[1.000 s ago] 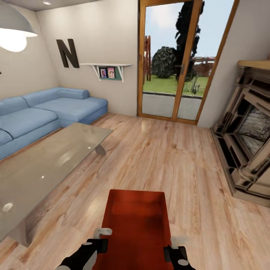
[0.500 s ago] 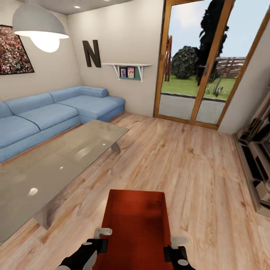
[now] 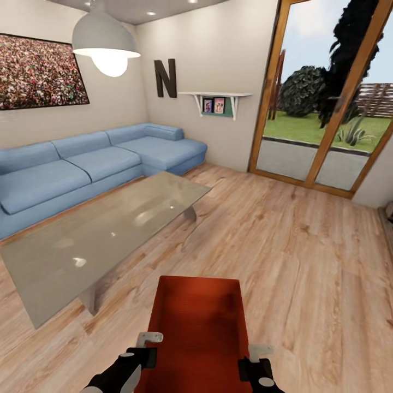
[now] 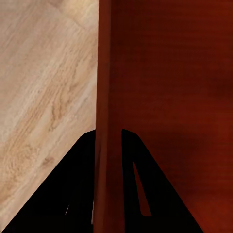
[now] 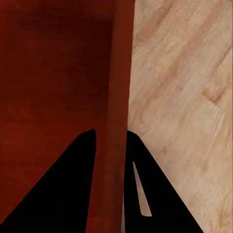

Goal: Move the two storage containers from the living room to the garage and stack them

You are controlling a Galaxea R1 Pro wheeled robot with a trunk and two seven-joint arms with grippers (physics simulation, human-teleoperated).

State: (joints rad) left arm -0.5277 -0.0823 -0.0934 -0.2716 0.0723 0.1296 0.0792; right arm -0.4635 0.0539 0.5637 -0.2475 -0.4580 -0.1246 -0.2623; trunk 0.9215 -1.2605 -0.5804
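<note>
An orange-red storage container (image 3: 199,322) with finely ribbed walls sits over pale wood planks (image 3: 295,240). The sofa (image 3: 93,164) is light blue, the table (image 3: 103,229) grey-tinted glass, the letter N (image 3: 165,78) dark brown, the door frames (image 3: 327,136) orange wood.

Glossy black forearms with white caps, left claw (image 3: 146,345) and right claw (image 3: 256,355) tipped by pale grey angled fingers, black wedge-shaped finger pads (image 4: 141,194)

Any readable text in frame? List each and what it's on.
"N": a big dark letter mounted on the wall, left of the shelf.
Two small framed pictures on that shelf: too small to read.
Wall picture above the sofa: speckled pattern, no text.
Storage container and both grippers: no labels visible.
</note>
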